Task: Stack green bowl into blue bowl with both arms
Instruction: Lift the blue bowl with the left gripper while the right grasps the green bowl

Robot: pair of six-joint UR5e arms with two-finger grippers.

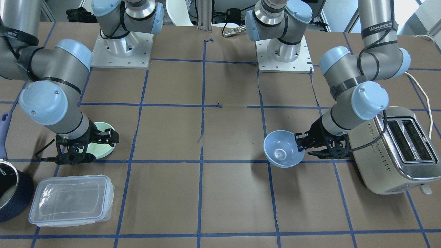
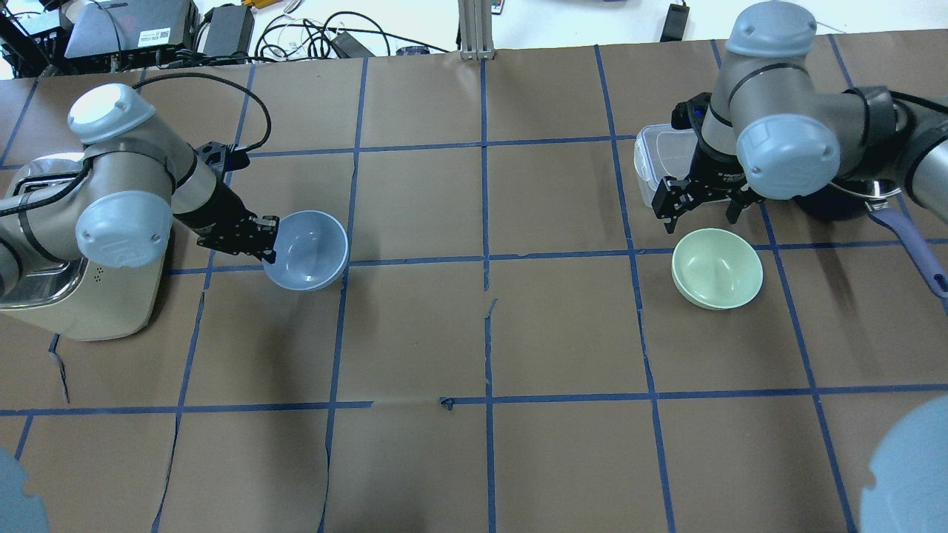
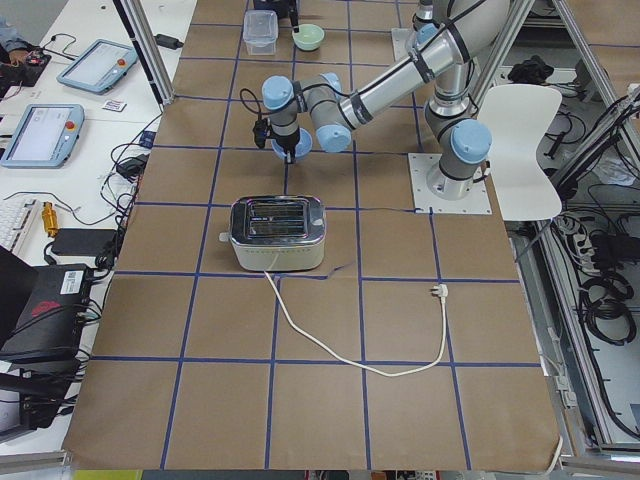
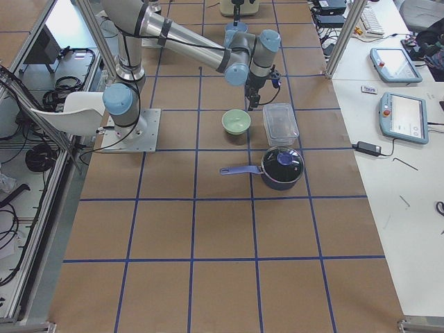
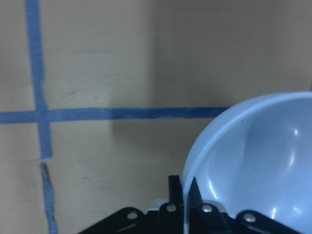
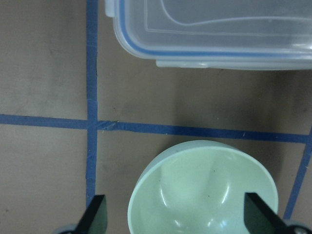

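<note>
The pale blue bowl (image 1: 284, 148) hangs tilted just above the table, and my left gripper (image 1: 299, 143) is shut on its rim. The left wrist view shows the fingers (image 5: 187, 195) pinching the bowl's edge (image 5: 258, 170). From overhead the blue bowl (image 2: 307, 250) is at the left. The pale green bowl (image 2: 717, 268) sits upright on the table at the right. My right gripper (image 2: 700, 218) is open above its far rim, not touching it. In the right wrist view the green bowl (image 6: 202, 190) lies between the spread fingertips (image 6: 100, 214).
A silver toaster (image 1: 396, 151) stands right behind my left wrist. A clear lidded container (image 2: 663, 159) lies just beyond the green bowl. A dark blue saucepan (image 4: 281, 166) with a long handle (image 2: 911, 240) sits beside them. Blue tape lines grid the brown table.
</note>
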